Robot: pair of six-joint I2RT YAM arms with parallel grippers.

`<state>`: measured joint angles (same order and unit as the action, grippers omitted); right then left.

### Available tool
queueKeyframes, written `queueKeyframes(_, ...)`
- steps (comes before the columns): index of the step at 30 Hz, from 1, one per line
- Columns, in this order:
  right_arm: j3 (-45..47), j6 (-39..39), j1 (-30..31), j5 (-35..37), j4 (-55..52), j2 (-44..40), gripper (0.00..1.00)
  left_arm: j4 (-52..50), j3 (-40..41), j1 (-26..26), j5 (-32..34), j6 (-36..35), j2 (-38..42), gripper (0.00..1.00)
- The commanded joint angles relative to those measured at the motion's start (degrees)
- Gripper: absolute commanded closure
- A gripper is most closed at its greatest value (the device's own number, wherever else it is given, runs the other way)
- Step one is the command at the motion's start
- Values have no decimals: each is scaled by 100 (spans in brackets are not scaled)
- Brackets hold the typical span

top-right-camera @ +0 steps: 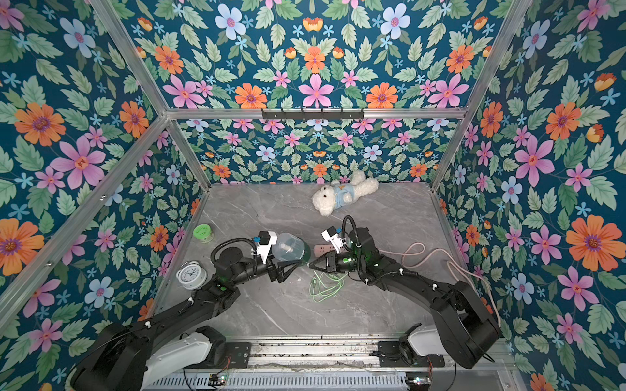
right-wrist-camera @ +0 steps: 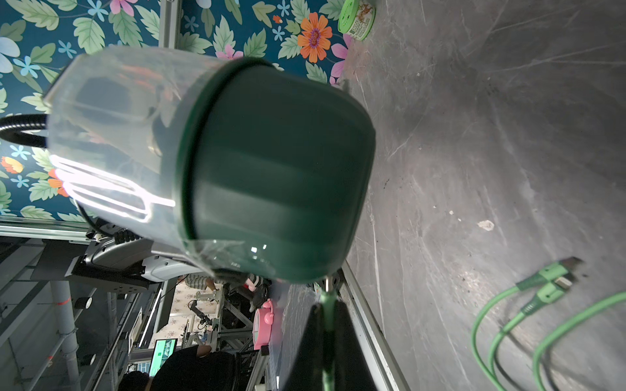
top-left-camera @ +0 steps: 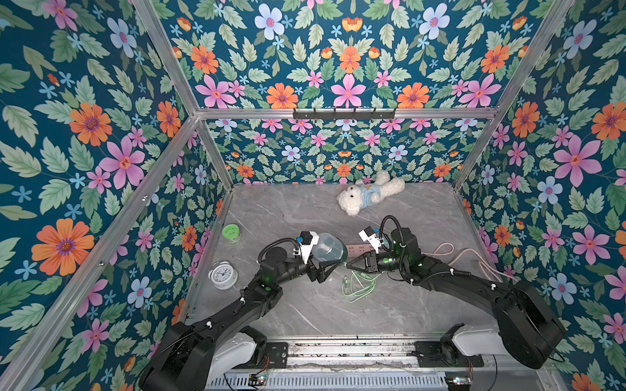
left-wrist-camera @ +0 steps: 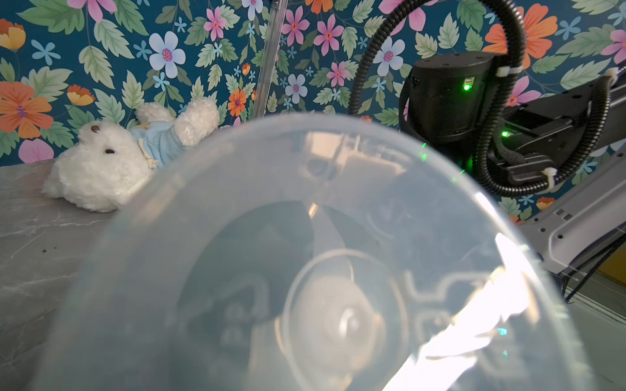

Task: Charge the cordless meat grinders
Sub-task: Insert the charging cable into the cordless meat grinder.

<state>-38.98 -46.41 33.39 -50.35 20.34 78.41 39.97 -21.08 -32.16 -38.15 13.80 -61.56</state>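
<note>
Cordless meat grinder [top-left-camera: 329, 251], translucent blue-grey dome over dark green base, held sideways above the grey marbled surface [top-left-camera: 305, 315], clasped in the wide-spread left hand [top-left-camera: 323, 268]. Long axis points base-first at the right hand [top-left-camera: 349, 265], which pinches the light green cable's plug [right-wrist-camera: 328, 298] just at the base rim. Farther back, leftward, green-lidded clear jar [top-left-camera: 231, 233]: contents unreadable.

A white teddy [top-left-camera: 369, 196] lies near the back wall on the grey worktop [top-left-camera: 305, 311]. By its left edge stand a green-lidded jar [top-left-camera: 231, 233] and a white clock [top-left-camera: 223, 275], apart.
</note>
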Motion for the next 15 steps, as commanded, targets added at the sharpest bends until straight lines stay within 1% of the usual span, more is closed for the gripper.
queueKeyframes(1, -157, -37, -59, 716, 720, 81, 100, -208, -43, -119, -1230, -21, 4, 39)
queueKeyframes(7, -240, -10, -43, 586, 779, 269, 100, -248, -88, -158, -1288, -56, -51, 40)
queueKeyframes(11, -337, 294, -25, 612, 478, 255, 100, -341, -157, -168, -1407, -69, -175, 40)
queueKeyframes(15, -323, 505, 39, 588, 539, 245, 100, -457, -226, -168, -1362, -109, -181, 40)
